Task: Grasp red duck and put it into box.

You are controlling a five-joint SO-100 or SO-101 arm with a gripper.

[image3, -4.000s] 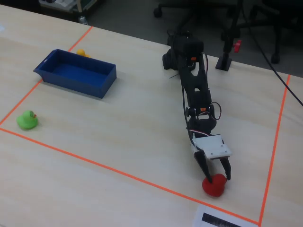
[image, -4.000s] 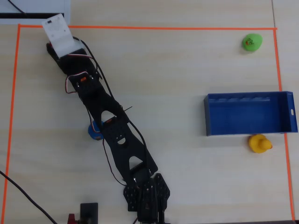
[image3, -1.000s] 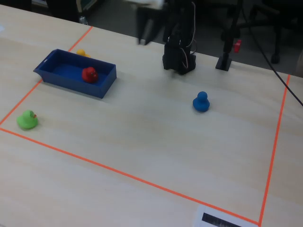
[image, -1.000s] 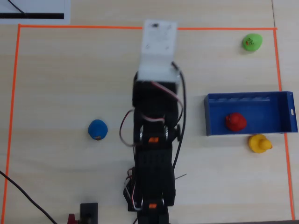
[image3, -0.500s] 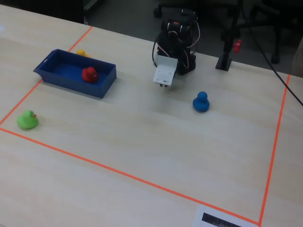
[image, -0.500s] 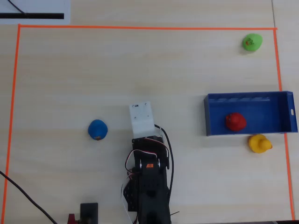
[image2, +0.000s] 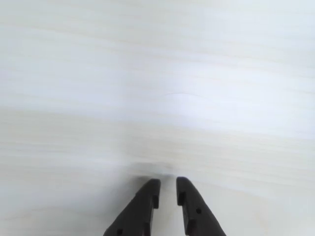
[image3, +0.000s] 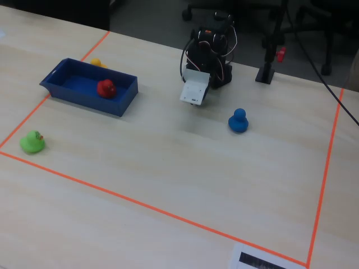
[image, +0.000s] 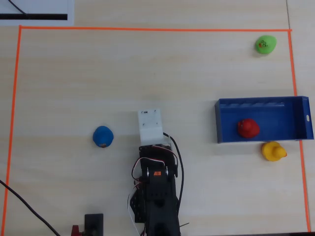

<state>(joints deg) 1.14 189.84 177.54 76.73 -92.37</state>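
The red duck (image: 247, 127) lies inside the blue box (image: 300, 118), left of its middle; it also shows in the fixed view (image3: 105, 88) in the box (image3: 120, 101). My arm is folded back near the table's front edge. My gripper (image2: 167, 181) points down at bare table, far from the box. Its two black fingers stand almost together with only a narrow slit, and nothing is between them. In the overhead view the white wrist block (image: 150, 126) hides the fingers.
A blue duck (image: 103, 136) sits left of the arm. A yellow duck (image: 273, 151) sits just outside the box's near wall. A green duck (image: 265, 44) is at the far right corner. Orange tape (image: 147, 28) frames the work area. Cables (image: 24, 206) trail at the front left.
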